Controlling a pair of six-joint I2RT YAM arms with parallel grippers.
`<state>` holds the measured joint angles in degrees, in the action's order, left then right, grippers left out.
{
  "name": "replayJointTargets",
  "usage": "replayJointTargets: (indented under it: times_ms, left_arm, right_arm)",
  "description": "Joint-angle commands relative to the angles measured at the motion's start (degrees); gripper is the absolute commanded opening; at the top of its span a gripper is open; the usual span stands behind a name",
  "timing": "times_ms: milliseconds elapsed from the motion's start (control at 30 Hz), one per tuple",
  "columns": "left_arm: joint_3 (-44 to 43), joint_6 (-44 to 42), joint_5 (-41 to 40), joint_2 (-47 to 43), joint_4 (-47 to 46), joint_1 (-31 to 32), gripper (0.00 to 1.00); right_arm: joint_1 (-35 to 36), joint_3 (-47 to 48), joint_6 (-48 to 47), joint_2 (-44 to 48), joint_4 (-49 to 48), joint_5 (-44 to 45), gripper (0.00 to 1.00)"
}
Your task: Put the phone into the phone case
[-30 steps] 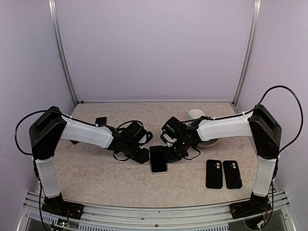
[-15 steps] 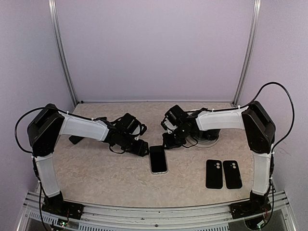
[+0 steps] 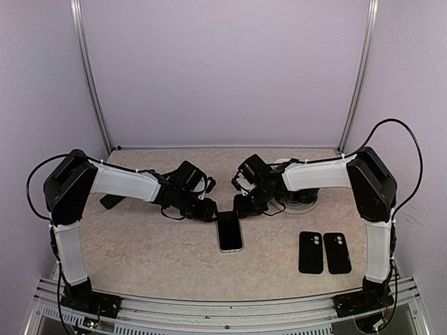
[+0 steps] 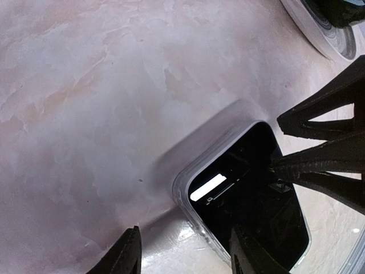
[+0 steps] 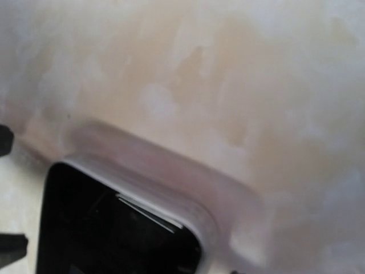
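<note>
The phone [image 3: 230, 231] lies flat on the table, dark screen up, with a translucent case rim round its edge. Its far corner shows in the left wrist view [image 4: 245, 200] and in the right wrist view [image 5: 114, 228]. My left gripper [image 3: 207, 210] is low at the phone's far-left corner, and its open jaws [image 4: 188, 257] straddle that corner without touching it. My right gripper [image 3: 239, 208] is at the far-right corner. Its fingers [image 4: 319, 165] show slightly apart over the screen's edge. They are out of the right wrist view.
Two black phone cases [image 3: 311, 252] [image 3: 337, 252] lie side by side at the front right. A white round object [image 3: 299, 198] sits behind the right arm and also shows in the left wrist view [image 4: 319, 28]. A black object [image 3: 110, 202] lies at the far left.
Both grippers have drawn back from the phone's sides to its far corners. The phone has stayed where it was.
</note>
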<state>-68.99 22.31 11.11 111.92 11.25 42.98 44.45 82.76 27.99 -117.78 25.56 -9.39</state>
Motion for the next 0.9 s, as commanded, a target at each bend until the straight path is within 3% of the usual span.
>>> replayJointTargets:
  times_ms: [0,167,333,600,867]
  left_arm:
    - [-1.7,0.2,0.1,1.6,-1.3,-0.3,0.47]
    - [-1.5,0.0,-1.0,3.4,-0.9,-0.1,0.39]
    - [-1.3,-2.0,-4.9,6.7,5.9,1.1,0.16]
    - [1.1,-7.6,-1.5,12.8,15.2,3.2,0.17]
    - [4.0,-7.7,3.9,10.6,15.0,4.1,0.17]
  right_arm:
    - [0.1,-0.1,-0.2,-2.1,-2.9,-2.4,0.31]
    - [0.1,-1.1,-0.2,-2.6,-2.6,-2.4,0.23]
    - [0.9,-2.9,0.2,-2.9,-1.2,-0.5,0.08]
    - [4.4,-2.9,2.4,-5.1,3.7,3.0,0.03]
    - [4.5,-4.7,2.5,-0.8,5.0,4.1,0.05]
